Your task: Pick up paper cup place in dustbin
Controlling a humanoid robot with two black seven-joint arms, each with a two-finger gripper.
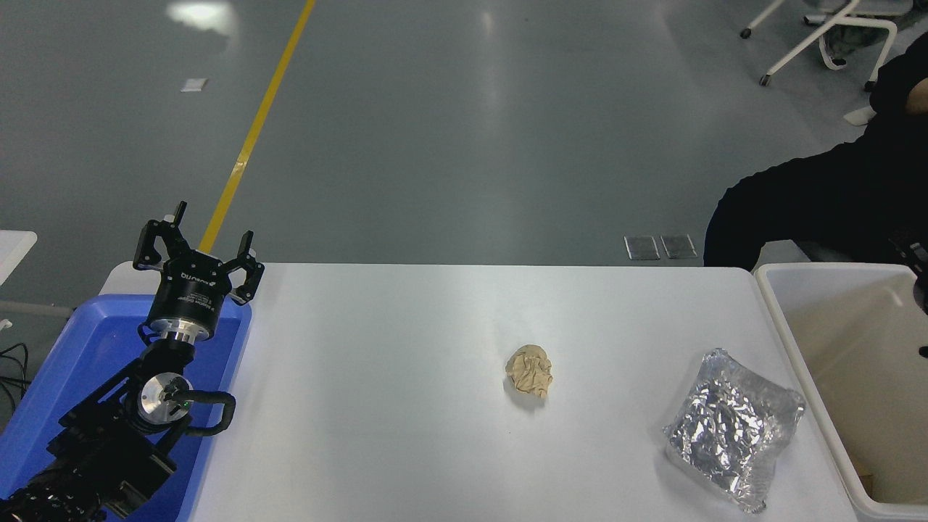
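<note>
Left gripper (197, 243) sits parked over blue tray (87, 348) at lower left, fingers spread wide, nothing in them. Right gripper (919, 279): only a dark sliver at right edge above dustbin (790, 348), prob. the arm; can't tell its state. Paper cup not visible. Tan paper ball (530, 370) mid-table, foil bag (732, 429) just beside bin.

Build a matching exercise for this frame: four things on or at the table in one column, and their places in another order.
Things:
1. paper ball
2. foil bag
3. dustbin
4. blue tray

Places:
A. at the table's right edge
B. under the parked left end effector, at the table's left end
C. near the middle of the table
D. on the table, just left of the bin

Pairs: 1-C, 2-D, 3-A, 4-B
</note>
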